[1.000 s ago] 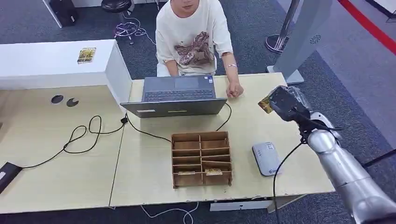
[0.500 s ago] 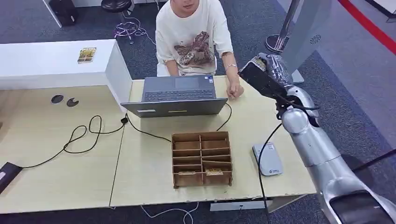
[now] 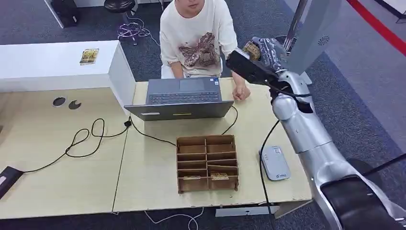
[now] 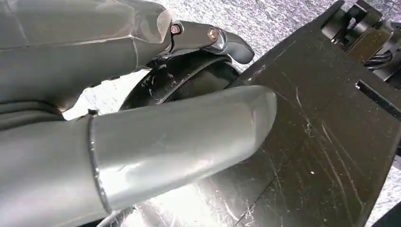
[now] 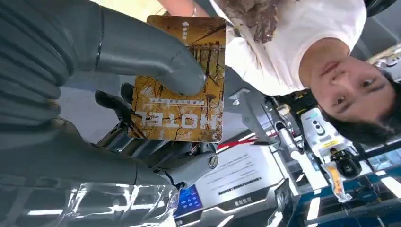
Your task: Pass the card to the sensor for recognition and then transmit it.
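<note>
My right hand (image 3: 262,58) is raised above the table's far right edge and holds a yellow-brown hotel card (image 3: 250,48) up beside the seated person (image 3: 196,38). In the right wrist view the thumb (image 5: 146,54) presses the card (image 5: 182,99) against the darker fingers behind it, with the person's face close beyond. The grey sensor pad (image 3: 274,163) lies flat on the table near its right front, well below and behind the hand. My left hand (image 4: 142,142) hangs with its thumb and a dark finger apart and nothing between them.
An open laptop (image 3: 182,98) stands in front of the person, whose hand (image 3: 241,93) rests on the table beside it. A wooden compartment box (image 3: 207,163) holds cards at mid table. Black cables (image 3: 91,136) trail left. Another card (image 3: 88,56) lies on the white counter.
My right arm has lifted and swung from the table's right side toward the far edge and the person, carrying the card with it. The sensor pad and box have stayed put.
</note>
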Robot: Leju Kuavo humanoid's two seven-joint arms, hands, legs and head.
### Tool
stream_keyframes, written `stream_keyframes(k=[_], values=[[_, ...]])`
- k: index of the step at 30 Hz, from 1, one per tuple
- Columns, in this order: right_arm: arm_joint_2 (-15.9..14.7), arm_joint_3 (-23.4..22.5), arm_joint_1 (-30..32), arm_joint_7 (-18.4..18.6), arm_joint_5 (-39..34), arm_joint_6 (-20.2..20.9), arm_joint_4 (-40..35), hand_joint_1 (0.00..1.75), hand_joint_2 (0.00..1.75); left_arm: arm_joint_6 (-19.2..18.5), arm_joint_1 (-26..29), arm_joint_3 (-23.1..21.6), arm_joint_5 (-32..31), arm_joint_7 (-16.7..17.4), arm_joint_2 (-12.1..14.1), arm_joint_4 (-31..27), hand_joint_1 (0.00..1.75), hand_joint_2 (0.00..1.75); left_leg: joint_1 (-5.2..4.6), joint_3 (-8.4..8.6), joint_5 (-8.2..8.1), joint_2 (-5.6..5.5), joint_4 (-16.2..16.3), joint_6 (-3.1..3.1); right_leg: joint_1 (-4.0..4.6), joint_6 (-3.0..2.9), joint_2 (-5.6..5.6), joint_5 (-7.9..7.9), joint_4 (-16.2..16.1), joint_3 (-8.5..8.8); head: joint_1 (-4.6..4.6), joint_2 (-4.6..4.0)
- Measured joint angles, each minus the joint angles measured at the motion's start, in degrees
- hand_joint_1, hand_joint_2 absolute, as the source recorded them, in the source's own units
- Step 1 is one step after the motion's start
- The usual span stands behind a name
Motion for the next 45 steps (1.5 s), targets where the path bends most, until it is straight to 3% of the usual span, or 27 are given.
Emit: stream_keyframes(k=[20,45], values=[[4.5,-0.1,-5.8,2.5,6.3,-1.6,13.2,1.75,1.75,-0.7,-0.1,-1.4,-0.5,0.3,0.2,0.0,0.0,0.0,0.0,0.01,0.01,-0.01,0.0,0.0,0.0,0.0,-0.01,0.0,0.0,0.0,0.0,-0.02],[6.6,-0.5,-6.6,2.4,8.7,-1.6,17.0,1.75,1.75,-1.0,-0.2,-1.6,-0.6,0.3,0.3,0.0,0.0,0.0,0.0,0.01,0.03,0.0,0.0,0.01,0.0,0.0,-0.01,0.0,0.0,0.0,0.02,0.0]])
